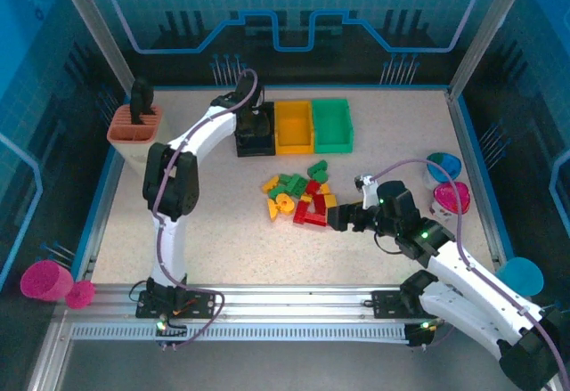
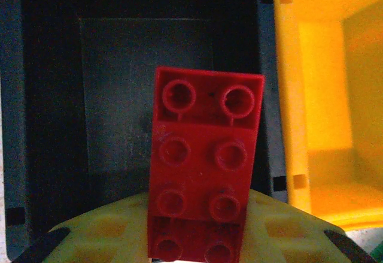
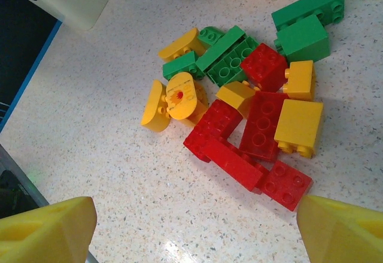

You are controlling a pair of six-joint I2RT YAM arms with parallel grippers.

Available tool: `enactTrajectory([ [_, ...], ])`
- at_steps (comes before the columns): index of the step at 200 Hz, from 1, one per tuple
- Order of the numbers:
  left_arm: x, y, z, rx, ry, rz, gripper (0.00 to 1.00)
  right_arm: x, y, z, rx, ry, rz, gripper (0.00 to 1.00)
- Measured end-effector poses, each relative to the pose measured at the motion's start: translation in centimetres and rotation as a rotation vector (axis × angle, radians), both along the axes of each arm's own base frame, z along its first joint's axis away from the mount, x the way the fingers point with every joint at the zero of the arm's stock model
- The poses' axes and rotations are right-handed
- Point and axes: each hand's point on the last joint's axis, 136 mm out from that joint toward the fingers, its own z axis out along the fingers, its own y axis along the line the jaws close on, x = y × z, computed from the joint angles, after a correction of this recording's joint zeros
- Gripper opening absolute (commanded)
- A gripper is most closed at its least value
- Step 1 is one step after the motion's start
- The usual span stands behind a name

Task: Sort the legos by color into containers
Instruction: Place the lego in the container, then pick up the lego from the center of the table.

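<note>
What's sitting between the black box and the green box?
The yellow bin sits there. The top external view shows the three in a row, with the black bin on its left and the green bin on its right.

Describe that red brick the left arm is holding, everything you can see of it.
The oblong red plastic toy brick is glossy, one solid colour, with eight round knobs in two columns of four facing the wrist camera. The left claw pinches its near end between pale yellow fingers, so the far end juts over the inside of the black rectangular plastic bin. It seems to touch only the claw. The yellow plastic bin stands just beside.
</note>
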Motion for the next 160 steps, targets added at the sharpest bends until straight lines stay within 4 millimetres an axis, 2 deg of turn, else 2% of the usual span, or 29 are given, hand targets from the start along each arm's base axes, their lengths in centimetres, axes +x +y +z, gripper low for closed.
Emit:
enactTrajectory([
  [14, 0.0, 0.0, -0.3, 0.004, 0.013, 0.000, 0.40, 0.0, 0.0, 0.0, 0.001, 0.000, 0.001, 0.88],
  [26, -0.1, 0.0, -0.5, 0.005, 0.021, 0.001, 0.59, 0.0, 0.0, 0.0, 0.000, 0.000, 0.001, 0.88],
  [43, -0.4, 0.1, -0.6, 0.009, 0.033, 0.002, 0.67, 0.0, 0.0, -0.1, -0.002, 0.003, 0.001, 0.91],
  [54, -0.4, 0.1, -0.6, 0.008, 0.034, 0.004, 0.78, 0.0, 0.1, -0.3, -0.012, 0.009, 0.007, 0.96],
  [72, -1.0, 0.2, -0.1, -0.004, 0.034, 0.018, 0.79, -0.1, 0.4, -0.8, -0.058, 0.023, 0.037, 0.97],
  [84, -1.7, 0.3, 1.0, -0.017, 0.024, 0.017, 0.78, -0.1, 0.7, -0.7, -0.098, 0.026, 0.064, 0.97],
  [100, -3.0, 0.4, 3.7, -0.049, -0.013, 0.010, 0.78, 0.3, 1.0, -0.1, -0.162, 0.017, 0.091, 0.96],
  [120, -5.4, 0.4, 8.8, -0.106, -0.113, 0.000, 0.77, 1.1, 1.4, 0.9, -0.235, 0.005, 0.123, 0.90],
  [143, -9.7, 0.2, 15.1, -0.179, -0.266, -0.039, 0.76, 1.8, 2.4, 1.3, -0.320, 0.016, 0.167, 0.79],
  [160, -13.2, 0.0, 17.8, -0.217, -0.350, -0.075, 0.76, 2.1, 3.5, 0.9, -0.382, 0.038, 0.193, 0.77],
])
